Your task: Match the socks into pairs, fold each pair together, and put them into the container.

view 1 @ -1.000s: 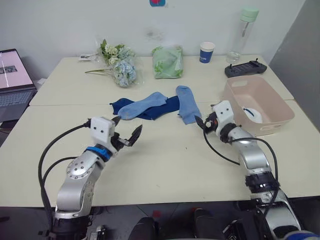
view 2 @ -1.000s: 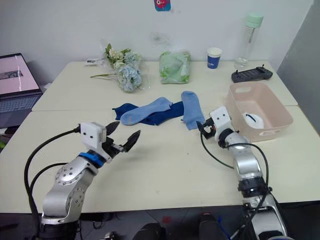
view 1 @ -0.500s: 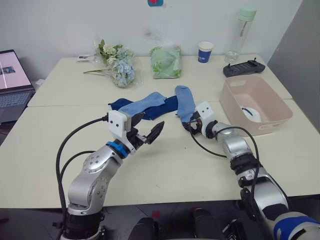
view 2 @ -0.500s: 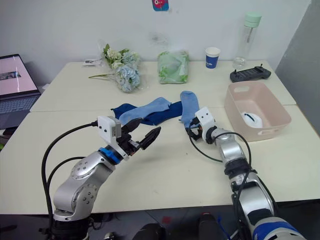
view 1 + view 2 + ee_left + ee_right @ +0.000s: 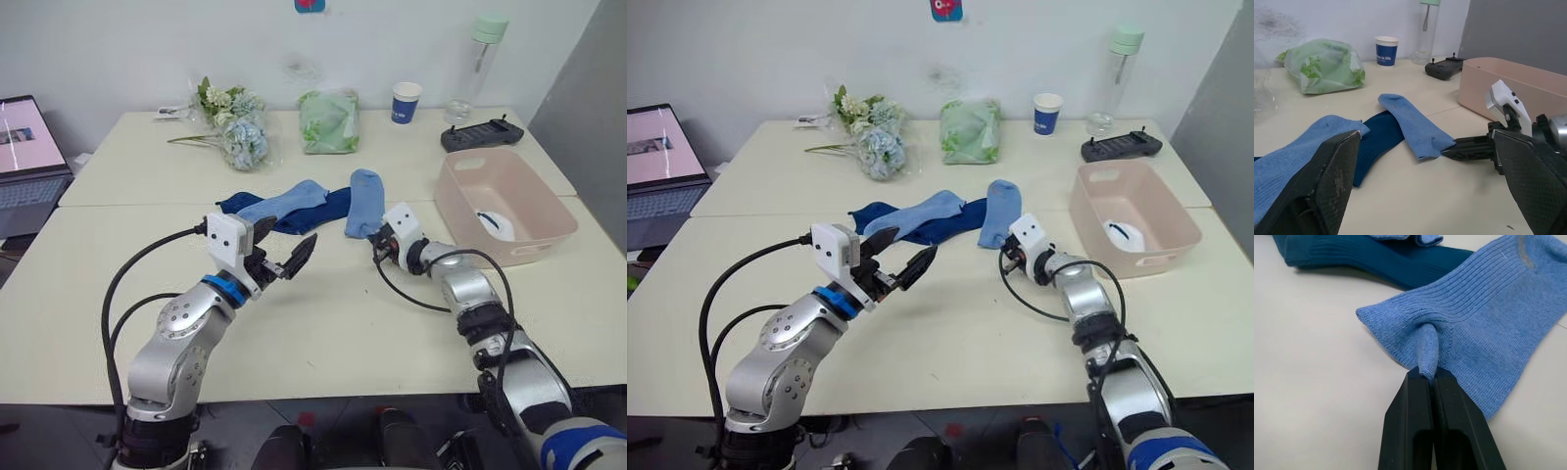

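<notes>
Your left gripper [image 5: 285, 257] hovers well above the table with its jaws spread wide and nothing in them; since a second ago it has moved a little to the right and up, still just short of the sock pile. There one light blue sock [image 5: 279, 205] lies across the dark navy socks [image 5: 323, 208]. It is well placed to take that sock, so bring it in for the matching one.

Next along, the second light blue sock [image 5: 364, 201] is now pinched at its near end by your right gripper [image 5: 377, 244], fingers [image 5: 1422, 416] clamped tight on a gathered fold of the knit. A second ago that gripper sat back near the container; it has since reached in and taken hold, and the sock looks shifted slightly. I judge the blue pair is next: drag this sock toward its mate.

Farthest right, the pale pink container [image 5: 549, 210] stands near the table edge with something white [image 5: 492, 222] in it, probably the white pair.
</notes>
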Robot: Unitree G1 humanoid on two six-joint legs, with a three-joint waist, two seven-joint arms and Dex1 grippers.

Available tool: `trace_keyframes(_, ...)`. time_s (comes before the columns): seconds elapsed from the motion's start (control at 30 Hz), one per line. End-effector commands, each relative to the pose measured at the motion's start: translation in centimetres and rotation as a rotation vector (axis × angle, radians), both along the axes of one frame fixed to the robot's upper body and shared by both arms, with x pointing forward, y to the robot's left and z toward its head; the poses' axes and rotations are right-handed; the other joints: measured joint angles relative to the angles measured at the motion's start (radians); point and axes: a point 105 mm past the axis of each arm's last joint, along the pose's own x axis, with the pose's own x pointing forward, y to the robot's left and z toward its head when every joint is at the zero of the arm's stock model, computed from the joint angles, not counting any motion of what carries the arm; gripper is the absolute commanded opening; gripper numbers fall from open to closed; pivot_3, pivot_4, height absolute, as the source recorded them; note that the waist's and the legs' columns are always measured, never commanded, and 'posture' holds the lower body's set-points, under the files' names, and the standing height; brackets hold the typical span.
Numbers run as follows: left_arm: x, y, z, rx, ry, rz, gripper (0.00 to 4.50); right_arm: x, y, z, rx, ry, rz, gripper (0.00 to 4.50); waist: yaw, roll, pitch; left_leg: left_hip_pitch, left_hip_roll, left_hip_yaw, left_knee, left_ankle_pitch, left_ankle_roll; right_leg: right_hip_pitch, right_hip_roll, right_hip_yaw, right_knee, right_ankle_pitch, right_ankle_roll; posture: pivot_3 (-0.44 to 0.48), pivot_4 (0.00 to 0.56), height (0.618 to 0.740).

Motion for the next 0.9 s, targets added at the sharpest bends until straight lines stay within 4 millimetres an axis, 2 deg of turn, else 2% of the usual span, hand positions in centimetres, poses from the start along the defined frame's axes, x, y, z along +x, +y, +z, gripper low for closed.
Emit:
trace_keyframes(0.03, -0.5, 0.0, 0.9, 0.01, -0.039, -0.026, 4.5, -2.0, 1.3, 1.6, -0.014, -0.058, 0.166, 0.02, 0.001, 0.0, 0.0, 0.0, 0.0, 0.0, 0.0, 0.0, 0.0, 0.0, 0.0, 0.0, 0.0, 0.0, 0.0, 0.0, 0.15, 0.74)
trace_keyframes(0.1, -0.6, 0.9, 0.5, 0.037, -0.017, -0.028, 4.5, -6.1, 1.6, 2.2, -0.048, -0.1, 0.415, 0.02, 0.008, 0.0, 0.0, 0.0, 0.0, 0.0, -0.001, 0.0, 0.0, 0.0, 0.0, 0.0, 0.0, 0.0, 0.0, 0.0, 0.15, 0.74)
trace_keyframes(0.13, -0.6, 1.1, 0.4, 0.043, -0.011, -0.029, 4.5, -7.4, 1.7, 2.4, -0.059, -0.106, 0.479, 0.02, 0.008, 0.0, 0.0, 0.0, 0.0, -0.001, -0.002, 0.0, 0.0, 0.0, 0.0, -0.001, -0.001, -0.001, 0.001, 0.0, 0.15, 0.74)
trace_keyframes(0.23, -1.5, 0.6, -0.7, 0.073, 0.078, -0.162, 4.5, -12.7, -0.5, 1.8, -0.102, -0.056, 0.692, 0.02, 0.013, 0.0, 0.001, 0.0, 0.0, -0.001, -0.003, 0.0, 0.0, 0.0, 0.0, -0.001, -0.002, -0.001, 0.002, 0.0, 0.15, 0.74)
trace_keyframes(0.3, -1.7, 0.7, -0.8, 0.083, 0.1, -0.196, 4.5, -14.2, -1.0, 1.7, -0.125, -0.042, 0.74, 0.02, 0.012, -0.001, 0.002, 0.0, -0.001, -0.001, -0.003, 0.0, 0.0, 0.001, -0.001, -0.001, -0.002, -0.002, 0.002, 0.0, 0.15, 0.74)
trace_keyframes(0.4, 0.7, 0.7, -1.1, 0.175, 0.111, -0.225, 4.5, -16.4, -1.9, 1.4, -0.189, -0.042, 0.811, 0.02, 0.012, -0.004, 0.003, 0.002, -0.001, -0.001, -0.003, 0.0, 0.001, 0.002, -0.001, -0.001, 0.0, -0.001, 0.002, 0.0, 0.15, 0.74)
trace_keyframes(0.5, 3.5, -0.9, -1.8, 0.255, 0.107, -0.275, 4.5, -16.8, -2.3, 0.9, -0.197, -0.023, 0.806, 0.02, 0.012, -0.006, 0.004, 0.002, -0.001, -0.001, -0.002, 0.0, 0.0, 0.004, 0.0, -0.003, 0.0, -0.002, 0.002, 0.0, 0.15, 0.74)
trace_keyframes(0.6, 5.7, -2.9, -2.5, 0.318, 0.095, -0.345, 4.5, -16.5, -1.8, 1.1, -0.162, -0.023, 0.786, 0.02, 0.012, -0.007, 0.005, 0.002, -0.001, -0.001, -0.002, 0.0, 0.0, 0.003, 0.0, -0.001, -0.001, -0.001, 0.002, 0.0, 0.15, 0.74)
trace_keyframes(0.73, 8.1, -5.7, -3.9, 0.357, 0.124, -0.43, 4.5, -16.3, -1.4, 1.1, -0.152, -0.036, 0.771, 0.02, 0.017, -0.009, 0.007, 0.0, -0.002, -0.001, -0.002, 0.0, 0.0, 0.001, -0.001, -0.002, -0.002, -0.001, 0.002, 0.0, 0.15, 0.74)
trace_keyframes(0.8, 8.7, -6.4, -5.2, 0.479, 0.109, -0.472, 4.5, -16.2, -1.2, 1.1, -0.157, -0.053, 0.764, 0.02, 0.017, -0.011, 0.008, 0.0, -0.003, -0.001, -0.002, 0.0, 0.0, 0.002, -0.001, -0.002, -0.002, -0.001, 0.002, 0.0, 0.15, 0.74)
trace_keyframes(0.9, 9.1, -6.6, -5.8, 0.513, 0.11, -0.512, 3.89, -16.4, -0.8, 1.3, -0.144, -0.058, 0.759, 0.0, 0.011, -0.011, 0.008, 0.0, -0.002, 0.0, -0.002, 0.0, 0.0, 0.001, -0.001, -0.002, -0.002, -0.001, 0.002, 0.0, 0.15, 0.74)
